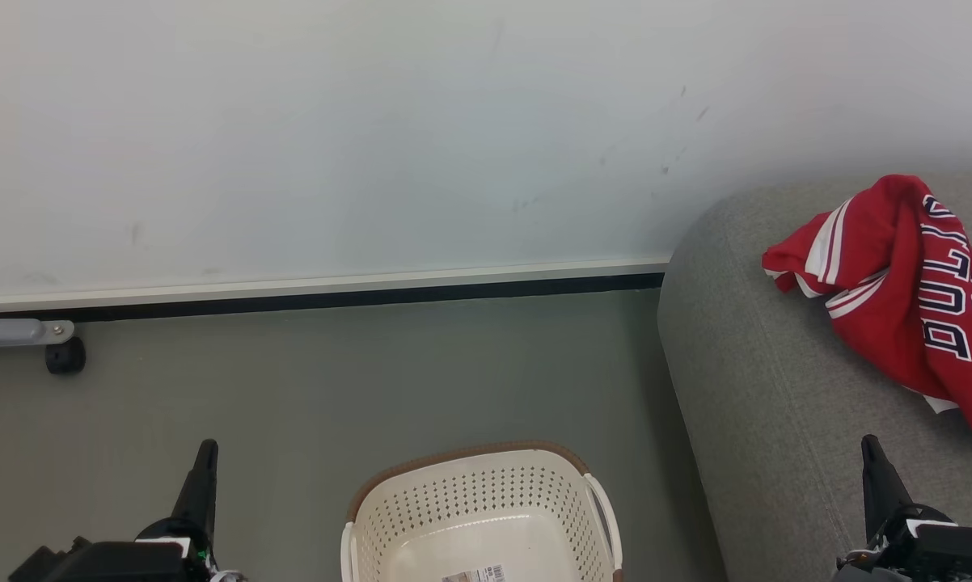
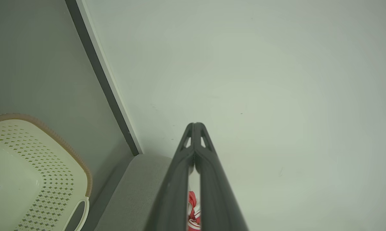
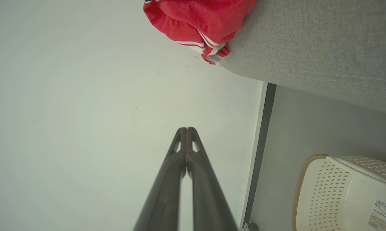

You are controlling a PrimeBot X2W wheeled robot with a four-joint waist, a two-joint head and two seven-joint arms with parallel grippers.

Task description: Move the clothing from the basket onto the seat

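Left gripper and right gripper both with fingers pressed together, holding nothing, basket on floor between them, inside looks bare except a label though partly cropped, red clothing heaped farther right on grey seat.

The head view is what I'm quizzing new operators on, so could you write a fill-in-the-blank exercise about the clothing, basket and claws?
1. The clothing lying on the grey seat is ____ with white stripes.
2. The basket stands on the ____, beside the seat.
3. The left claw and the right claw are both ____.
Missing words: red; floor; shut.
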